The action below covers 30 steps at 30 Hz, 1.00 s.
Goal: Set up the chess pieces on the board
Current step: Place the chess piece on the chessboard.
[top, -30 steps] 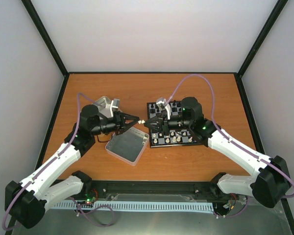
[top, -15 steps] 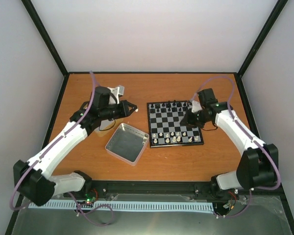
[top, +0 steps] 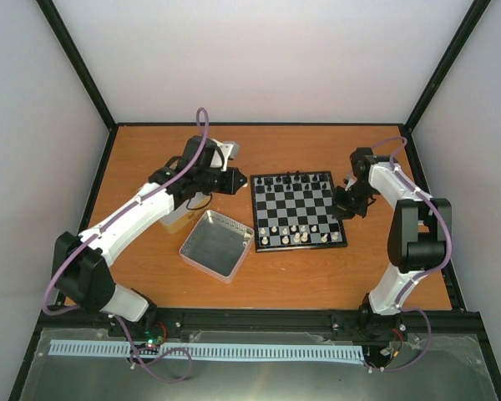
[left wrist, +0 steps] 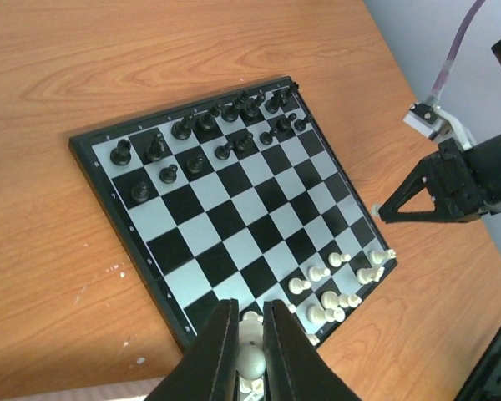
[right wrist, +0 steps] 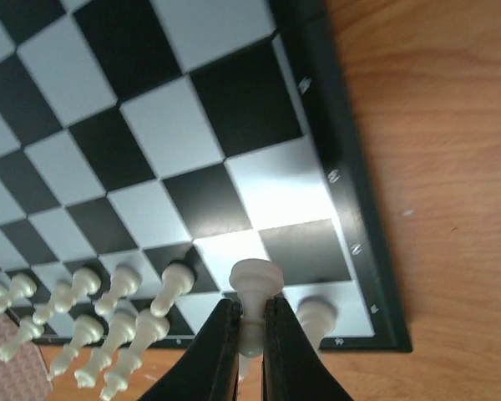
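Top external view: the board point(top: 298, 209), a small square of black and pale chequers inside a black border, lies flat on the orange-brown wood-grain table point(top: 317, 276). The chess pieces point(top: 294, 235), tiny cream figures, crowd its two nearest rows. Black figures point(top: 294, 178) line the far rows. Just beside the board's near left corner sits a shallow pale plastic basket point(top: 217, 245), rectangular with rounded corners and turned at an angle to the board. The left gripper point(top: 236, 180) hangs near the board's far left corner, and the right gripper point(top: 344, 210) is at its right edge. Their jaws are too small to read here.

Left wrist view: the left gripper's two dark, tapering fingers stand close together, clamped on a round-headed cream piece point(left wrist: 250, 357), with the board's corner just beyond. Black figures stand at the far end and cream ones bunch at the nearer right corner. The right gripper shows as a black wedge narrowing to a point off the board's edge.

Right wrist view: the right gripper's smooth black fingers pinch the stem of a white pawn point(right wrist: 255, 277), whose flattened round base shows above the fingertips. It sits over the board's corner squares, but whether it touches them cannot be told. Knob-headed cream figures cluster to the left, and one stands just beside the pawn on the right. The squares carry a slight sheen, and small pale marks run along the black border.
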Tool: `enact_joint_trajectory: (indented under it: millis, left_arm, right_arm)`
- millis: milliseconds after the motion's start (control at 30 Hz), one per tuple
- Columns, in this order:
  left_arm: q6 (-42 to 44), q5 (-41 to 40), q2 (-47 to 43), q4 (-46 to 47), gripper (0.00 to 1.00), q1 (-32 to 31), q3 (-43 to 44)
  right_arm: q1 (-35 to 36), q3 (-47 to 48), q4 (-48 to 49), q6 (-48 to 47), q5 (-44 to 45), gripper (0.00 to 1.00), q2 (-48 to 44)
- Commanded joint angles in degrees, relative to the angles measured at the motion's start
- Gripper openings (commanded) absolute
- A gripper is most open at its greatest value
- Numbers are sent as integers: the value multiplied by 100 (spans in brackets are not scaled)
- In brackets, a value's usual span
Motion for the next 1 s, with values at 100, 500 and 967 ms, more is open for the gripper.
enact_joint_trajectory:
  millis: [100,500,967]
  left_arm:
    - [776,-200,375,-265,1,-57,594]
    - [908,-142,603,-253,1,-56,658]
    - [881,-119,698,-273,1,-57,678]
  right_arm:
    - [-307,261,-233,131,-120,3,492]
    - [-309,151,-285,65,-106,3,832]
    - [-309,94,-361,-65,55,7,918]
